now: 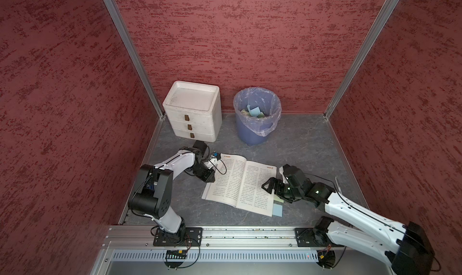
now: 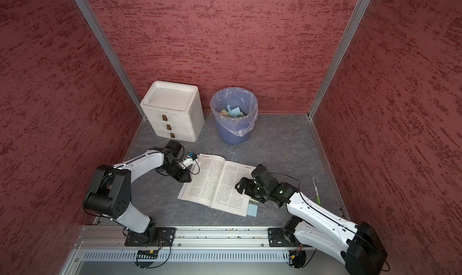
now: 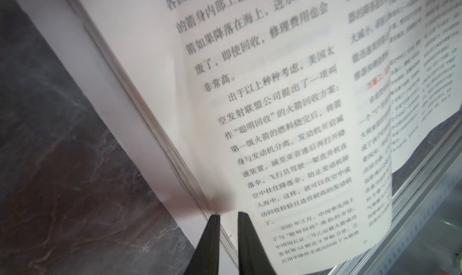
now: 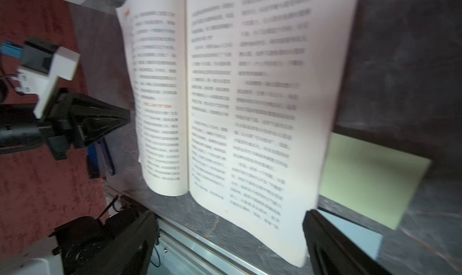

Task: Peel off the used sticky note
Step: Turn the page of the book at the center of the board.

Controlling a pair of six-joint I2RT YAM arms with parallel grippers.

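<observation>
Right gripper (image 4: pixel 228 215) spread wide, empty, over the right page of the book (image 1: pixel 240 183). The green note (image 4: pixel 370 181) and blue note (image 4: pixel 355 233) poke out at that page's edge, neither peeled. Left gripper (image 3: pixel 229 215) nearly pressed together at the far page edge; whether it pinches paper, I cannot tell. Grasp and peel both left.

Lab cell: red panels (image 1: pixel 250 48), aluminium rail (image 1: pixel 225 236)

One bin (image 1: pixel 255 133), one book (image 1: pixel 237 181), two sticky notes (image 1: pixel 277 209) beside it (green (image 4: pixel 370 176), blue (image 4: pixel 360 231)).
</observation>
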